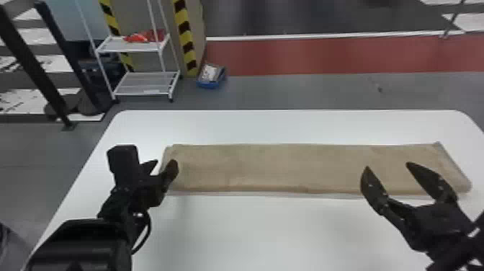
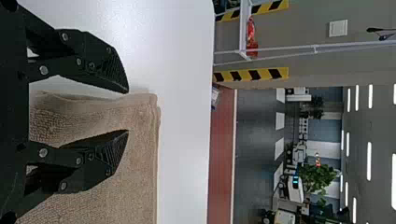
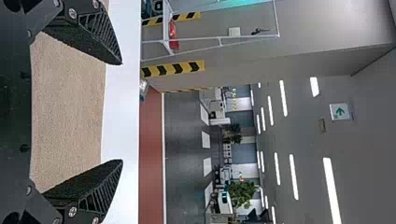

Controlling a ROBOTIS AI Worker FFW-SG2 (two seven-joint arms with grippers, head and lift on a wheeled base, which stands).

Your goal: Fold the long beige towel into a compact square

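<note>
White table (image 1: 288, 232) under beige towel (image 1: 270, 167). Left gripper (image 2: 127, 111), right gripper (image 3: 122, 112): fingers apart. Better pinch all end layers (image 2: 150, 106) before lifting.

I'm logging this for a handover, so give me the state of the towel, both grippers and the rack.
Beige towel: flat on the table, a long layered strip, not yet a square.
Left gripper: open, near the towel's left end.
Right gripper: open, near the towel's right end.
White rack: standing, red item on its upper shelf.
</note>
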